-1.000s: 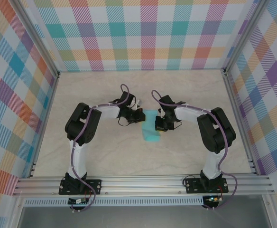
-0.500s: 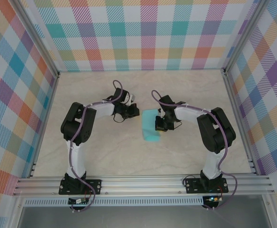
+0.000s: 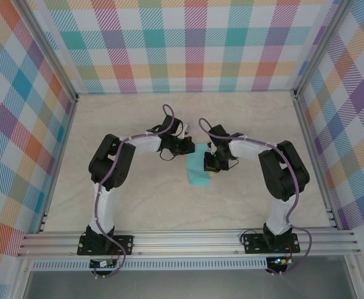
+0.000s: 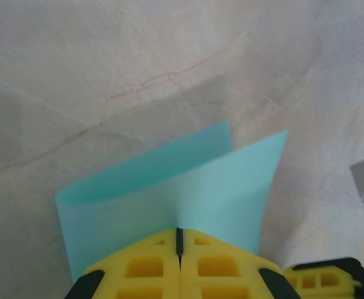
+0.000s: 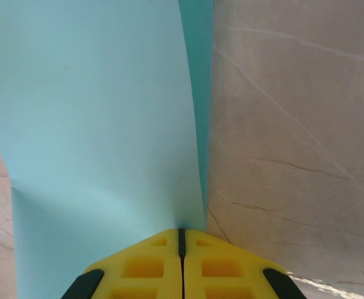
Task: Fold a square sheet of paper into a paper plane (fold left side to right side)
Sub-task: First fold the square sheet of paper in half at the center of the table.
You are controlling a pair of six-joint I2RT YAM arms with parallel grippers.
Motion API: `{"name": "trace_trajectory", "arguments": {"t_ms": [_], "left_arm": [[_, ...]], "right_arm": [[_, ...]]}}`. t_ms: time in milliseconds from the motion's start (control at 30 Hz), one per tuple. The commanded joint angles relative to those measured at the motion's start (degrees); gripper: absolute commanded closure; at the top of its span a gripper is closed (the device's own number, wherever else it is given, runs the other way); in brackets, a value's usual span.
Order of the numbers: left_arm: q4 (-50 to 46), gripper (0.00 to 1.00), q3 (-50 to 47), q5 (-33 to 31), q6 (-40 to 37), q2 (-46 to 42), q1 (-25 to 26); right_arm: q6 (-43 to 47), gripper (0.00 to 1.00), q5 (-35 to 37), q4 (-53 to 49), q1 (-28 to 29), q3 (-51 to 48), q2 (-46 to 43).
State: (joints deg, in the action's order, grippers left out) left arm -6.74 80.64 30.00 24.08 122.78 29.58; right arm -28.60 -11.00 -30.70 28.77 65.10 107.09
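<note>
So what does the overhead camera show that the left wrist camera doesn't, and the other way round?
Overhead: the left arm and right arm, the right gripper on the right side of the sheet of paper, the plaid walls, the whole table. Left wrist: close up, yellow fingers pressed together over the paper, its two layers bowing apart instead of lying flat. Both: the turquoise sheet, under the left gripper.
</note>
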Motion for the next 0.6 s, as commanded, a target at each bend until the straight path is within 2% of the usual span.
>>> {"name": "trace_trajectory", "arguments": {"t_ms": [0,233,567], "left_arm": [[-2.4,1.0,2.4,-1.4,-1.8,2.7,-1.5],[-4.7,1.0,4.4,-4.4,-3.5,5.2,-3.7],[-12.4,1.0,13.6,-6.2,-5.7,7.5,-7.6]], "right_arm": [[1.0,0.94,4.9,-6.6,0.4,-1.6,3.1],[1.1,0.94,5.2,-6.8,0.4,-1.6,3.1],[0.8,0.94,4.6,-6.2,0.6,-1.7,3.0]]}}
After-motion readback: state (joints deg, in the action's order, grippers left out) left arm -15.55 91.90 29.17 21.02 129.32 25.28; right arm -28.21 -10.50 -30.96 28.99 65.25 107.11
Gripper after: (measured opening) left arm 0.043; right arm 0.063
